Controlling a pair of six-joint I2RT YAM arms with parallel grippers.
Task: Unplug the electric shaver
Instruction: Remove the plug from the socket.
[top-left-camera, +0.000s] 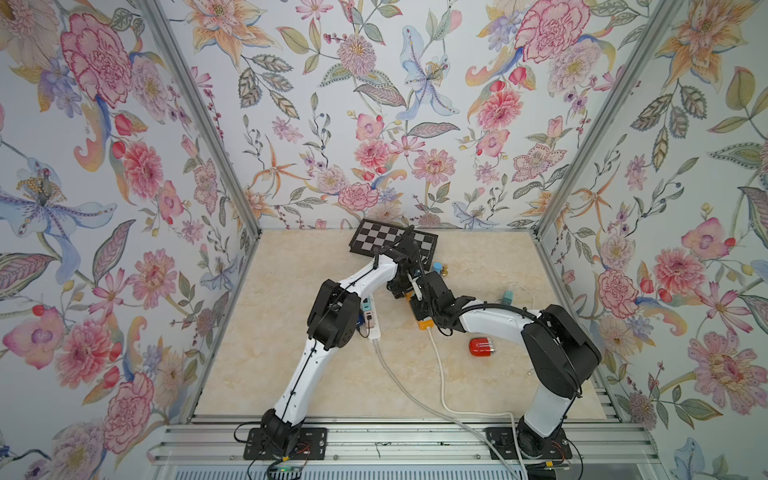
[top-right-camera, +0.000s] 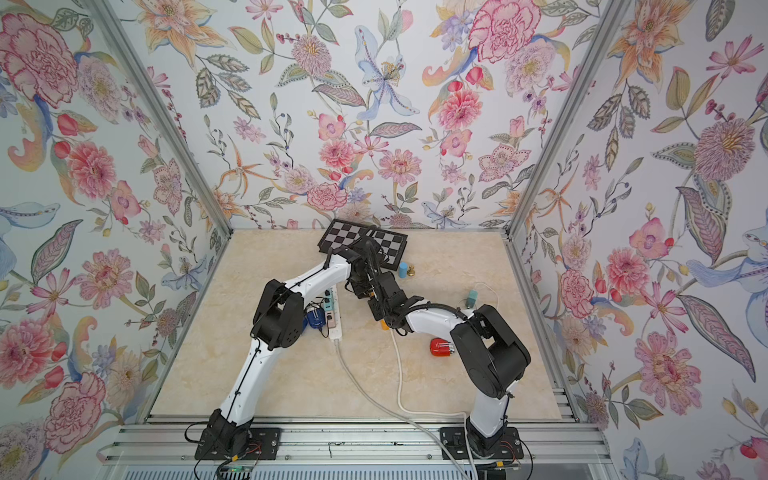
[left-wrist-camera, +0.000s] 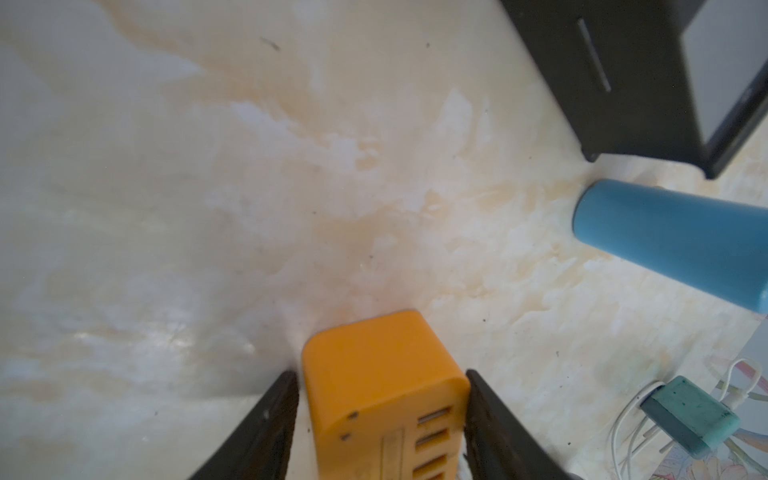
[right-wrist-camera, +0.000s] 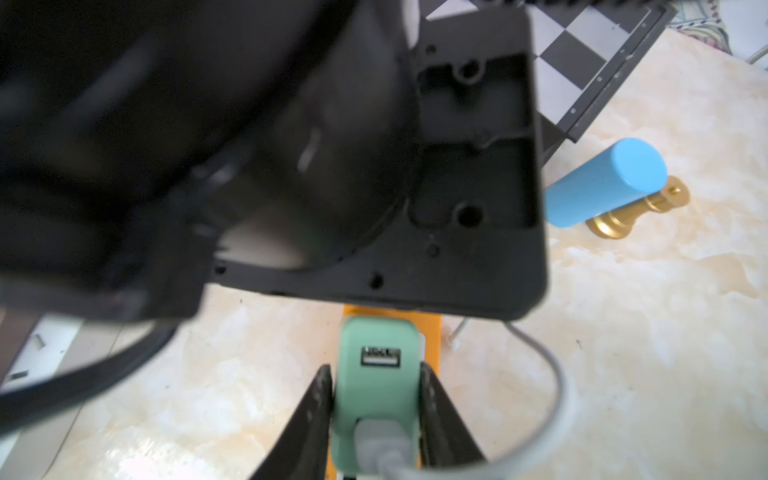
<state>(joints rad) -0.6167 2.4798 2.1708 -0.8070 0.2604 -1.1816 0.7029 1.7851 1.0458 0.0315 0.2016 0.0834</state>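
Note:
An orange power strip lies mid-table. My left gripper straddles its end: one finger touches the side, the other stands a thin gap off. A green plug adapter sits in the strip with a grey cable coming out of it. My right gripper is part open around the adapter, one finger on each side. A red and silver device, which I take for the electric shaver, lies right of the strip beside the right forearm. Where the grey cable ends is hidden under the arms.
A blue cylinder and a gold chess piece stand just beyond the grippers, before a folded chessboard. A teal charger with white cable lies right. A white power strip and a blue device lie by the left elbow.

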